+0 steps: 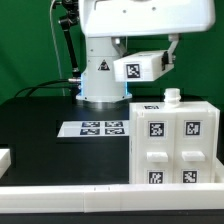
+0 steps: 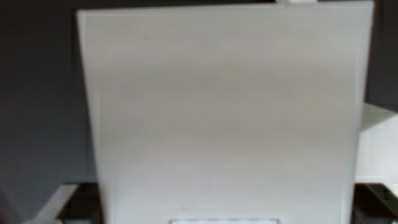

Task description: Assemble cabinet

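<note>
The cabinet body [image 1: 175, 142], a white box with several black-and-white tags on its front, stands at the exterior view's right, with a small white knob [image 1: 172, 97] on its top. My gripper [image 1: 163, 50] hangs above and behind it, shut on a white cabinet panel [image 1: 143, 67] that carries at least two tags and is held in the air, clear of the body. In the wrist view the panel [image 2: 210, 110] fills most of the frame between my fingers [image 2: 54, 200], and my gripper [image 2: 214, 205] is clamped on its edges.
The marker board [image 1: 100, 128] lies flat on the black table in front of the white robot base [image 1: 100, 85]. A white part [image 1: 5, 158] shows at the exterior view's left edge. A white rail [image 1: 90, 200] runs along the front.
</note>
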### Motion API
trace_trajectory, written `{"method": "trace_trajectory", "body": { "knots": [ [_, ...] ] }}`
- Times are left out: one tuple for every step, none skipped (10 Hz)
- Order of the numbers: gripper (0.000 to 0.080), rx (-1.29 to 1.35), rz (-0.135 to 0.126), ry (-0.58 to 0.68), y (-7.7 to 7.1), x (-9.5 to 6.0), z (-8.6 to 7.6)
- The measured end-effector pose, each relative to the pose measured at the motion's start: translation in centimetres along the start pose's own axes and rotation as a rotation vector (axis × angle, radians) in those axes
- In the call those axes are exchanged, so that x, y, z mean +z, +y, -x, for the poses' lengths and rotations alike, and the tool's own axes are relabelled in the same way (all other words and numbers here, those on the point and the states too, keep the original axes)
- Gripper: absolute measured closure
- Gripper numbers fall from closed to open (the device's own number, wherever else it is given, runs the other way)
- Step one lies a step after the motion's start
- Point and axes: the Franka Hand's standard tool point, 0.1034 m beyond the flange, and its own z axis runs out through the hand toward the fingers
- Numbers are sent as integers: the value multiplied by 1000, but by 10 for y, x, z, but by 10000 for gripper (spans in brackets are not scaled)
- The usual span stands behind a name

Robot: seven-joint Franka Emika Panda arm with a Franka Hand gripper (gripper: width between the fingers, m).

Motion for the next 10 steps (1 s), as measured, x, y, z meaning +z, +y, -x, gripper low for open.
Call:
{"method": "trace_trajectory", "body": {
  "knots": [
    [232, 5, 1, 0, 1, 0, -1],
    [232, 2, 2, -1, 1, 1, 0],
    [232, -28, 11, -5, 2, 7, -1],
    [232, -44, 16, -11, -4, 5, -7],
    [232, -64, 14, -2, -12, -1, -18],
    [232, -77, 13, 9, -18, -4, -28],
    [232, -82, 18, 6, -23, -5, -35],
    [232, -87, 21, 6, -28, -5, -40],
    [232, -90, 23, 7, -31, -1, -42],
    [232, -92, 26, 2, -32, 3, -42]
  ]
}}
